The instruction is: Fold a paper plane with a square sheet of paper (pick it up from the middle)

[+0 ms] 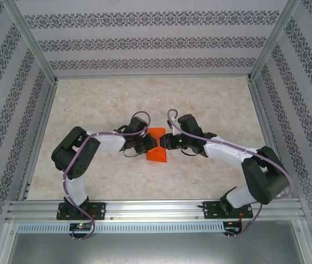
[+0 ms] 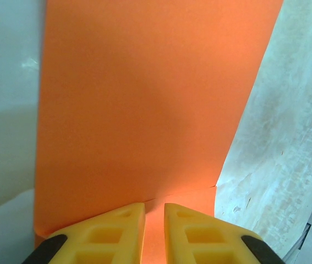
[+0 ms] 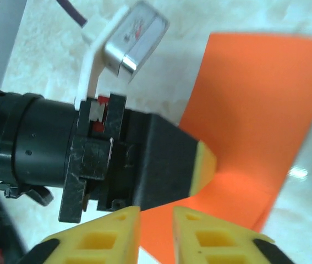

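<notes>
From above I see the partly folded bright orange paper sheet [image 1: 157, 152] in the middle of the pale marbled bench [image 1: 216, 110], with open room all round. The left wrist view shows my left end effector [image 2: 154, 213] partly open at its creased edge. The right end effector [image 3: 156, 215] straddles orange, but I cannot tell whether it grips.

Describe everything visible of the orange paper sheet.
The square sheet of paper is thin, plain bright orange, unmarked. It is folded, not flat: from above, a lighter upper face meets a darker lower face. It sits at the middle of the table between the left gripper, fingers at one edge by a short crease, and the right gripper opposite; whether either pinches it is unclear.
</notes>
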You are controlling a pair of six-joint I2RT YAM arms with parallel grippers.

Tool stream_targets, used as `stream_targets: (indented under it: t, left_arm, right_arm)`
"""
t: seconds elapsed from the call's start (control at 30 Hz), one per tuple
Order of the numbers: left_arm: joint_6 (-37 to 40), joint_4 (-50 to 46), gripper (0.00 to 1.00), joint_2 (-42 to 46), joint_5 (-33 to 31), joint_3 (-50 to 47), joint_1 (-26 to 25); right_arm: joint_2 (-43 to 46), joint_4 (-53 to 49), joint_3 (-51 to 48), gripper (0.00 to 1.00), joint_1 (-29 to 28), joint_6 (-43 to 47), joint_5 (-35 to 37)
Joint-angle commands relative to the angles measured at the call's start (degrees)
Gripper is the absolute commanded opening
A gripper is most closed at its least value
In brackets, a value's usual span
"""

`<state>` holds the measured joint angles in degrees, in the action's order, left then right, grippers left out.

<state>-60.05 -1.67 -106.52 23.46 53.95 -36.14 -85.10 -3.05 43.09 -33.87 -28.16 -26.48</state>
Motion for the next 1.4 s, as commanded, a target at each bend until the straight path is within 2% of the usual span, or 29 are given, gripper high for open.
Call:
stream_targets:
  t: [0.0, 0.13, 0.6, 0.87, 1.1, 1.37]
  left_arm:
    - [2.0, -3.0, 0.19, -1.5, -1.4, 0.6, -0.3]
    - [2.0, -3.2, 0.19, -1.6, -1.3, 0.8, -0.3]
    - [2.6, -3.8, 0.19, -1.6, -1.2, 1.0, -0.2]
    - [2.7, -4.4, 0.19, -1.8, -1.5, 1.1, -0.3]
    - [2.7, -4.5, 0.19, -2.0, -1.5, 1.1, -0.3]
    - [2.7, -4.5, 0.18, -2.2, -1.4, 1.5, -0.2]
  right_arm:
    - [-2.8, 2.0, -1.3, 0.16, -0.8, -5.4, -4.6]
    - [-5.7, 1.4, 0.0, 0.12, -0.8, -6.2, -6.4]
    - [-14.2, -3.5, 2.3, 0.13, -1.2, -4.6, -7.8]
    - [-14.4, -5.2, 1.6, 0.14, -1.0, -2.8, -6.3]
    - [-10.5, -9.8, 4.2, 0.17, -2.4, -0.2, -6.2]
    - [-10.9, -14.1, 6.8, 0.18, -5.5, 2.0, -1.0]
